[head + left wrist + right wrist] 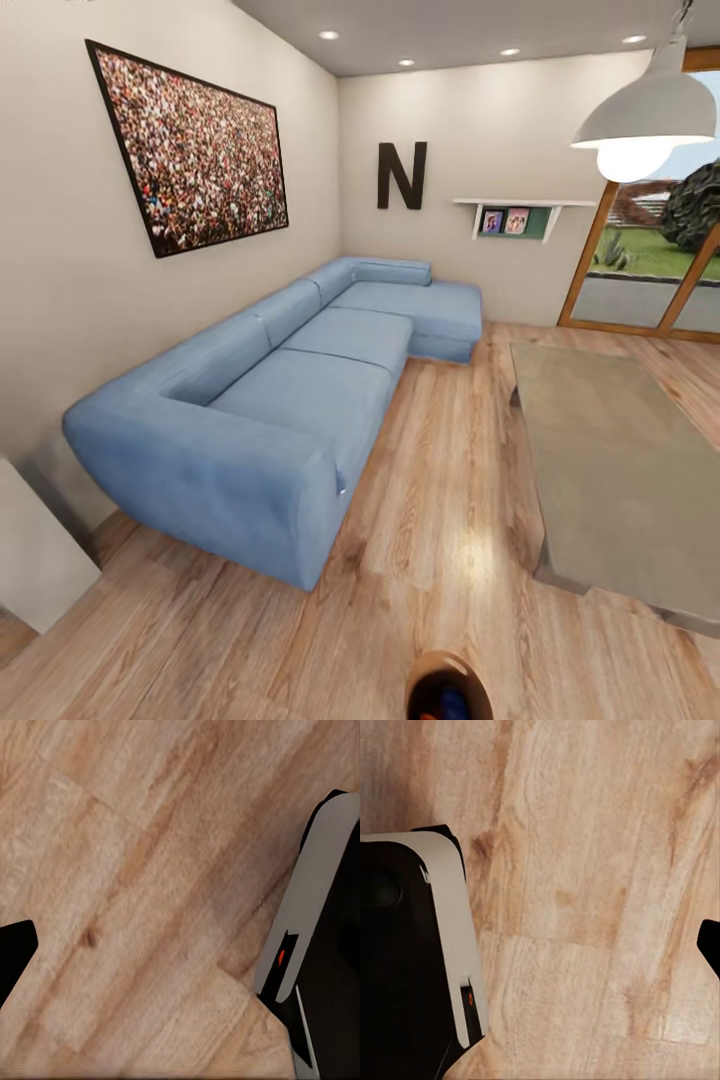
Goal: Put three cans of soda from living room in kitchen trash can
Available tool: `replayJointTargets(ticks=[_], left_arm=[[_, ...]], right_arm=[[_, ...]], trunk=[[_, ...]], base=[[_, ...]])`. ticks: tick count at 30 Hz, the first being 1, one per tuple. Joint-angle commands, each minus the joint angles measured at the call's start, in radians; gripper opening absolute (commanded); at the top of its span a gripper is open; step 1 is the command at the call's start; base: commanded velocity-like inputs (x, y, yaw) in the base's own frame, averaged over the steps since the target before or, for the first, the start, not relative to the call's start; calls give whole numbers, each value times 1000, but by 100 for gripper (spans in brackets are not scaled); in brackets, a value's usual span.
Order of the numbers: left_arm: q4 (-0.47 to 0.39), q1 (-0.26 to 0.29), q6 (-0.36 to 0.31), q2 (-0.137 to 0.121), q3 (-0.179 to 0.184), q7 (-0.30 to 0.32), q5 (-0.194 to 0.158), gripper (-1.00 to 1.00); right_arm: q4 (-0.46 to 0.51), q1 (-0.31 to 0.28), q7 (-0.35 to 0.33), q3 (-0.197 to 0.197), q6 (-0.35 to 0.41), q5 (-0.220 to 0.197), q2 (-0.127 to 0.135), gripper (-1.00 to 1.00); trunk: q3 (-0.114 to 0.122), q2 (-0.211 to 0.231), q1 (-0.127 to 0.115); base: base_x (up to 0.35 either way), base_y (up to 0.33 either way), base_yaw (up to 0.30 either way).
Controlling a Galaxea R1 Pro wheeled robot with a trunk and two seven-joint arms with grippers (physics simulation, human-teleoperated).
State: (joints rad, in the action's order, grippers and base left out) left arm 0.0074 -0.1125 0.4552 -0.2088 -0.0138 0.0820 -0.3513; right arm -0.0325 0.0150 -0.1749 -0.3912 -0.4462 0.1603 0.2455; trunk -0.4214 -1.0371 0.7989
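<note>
Living room: blue corner sofa (300, 400), grey-brown table (620, 470) cut off at frame edge. Copper-brown bin (450, 685) partly cropped, contents unclear. Both grippers open and empty.

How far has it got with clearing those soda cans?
It stands in the living room, facing the blue sofa and the low table, whose top looks bare. A copper-brown bin sits at the picture's bottom edge with something blue and orange inside, perhaps cans. Both wrist cameras look at wooden floor. How many remain can't be told.
</note>
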Motion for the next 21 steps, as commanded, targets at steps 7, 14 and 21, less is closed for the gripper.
replayJointTargets(ticks=[7,14,21], left_arm=[[-1,0,5,14,1,2,0,100],[-1,0,32,21,1,2,1,100],[-2,0,46,24,2,2,0,100]], right_arm=[[-4,0,0,0,0,1,0,100],[-3,0,0,0,0,2,-7,100],[3,0,0,1,0,1,-12,100]], trunk=[[22,49,-27],[44,98,-54],[66,147,-81]], base=[[0,0,0],[0,0,0],[0,0,0]])
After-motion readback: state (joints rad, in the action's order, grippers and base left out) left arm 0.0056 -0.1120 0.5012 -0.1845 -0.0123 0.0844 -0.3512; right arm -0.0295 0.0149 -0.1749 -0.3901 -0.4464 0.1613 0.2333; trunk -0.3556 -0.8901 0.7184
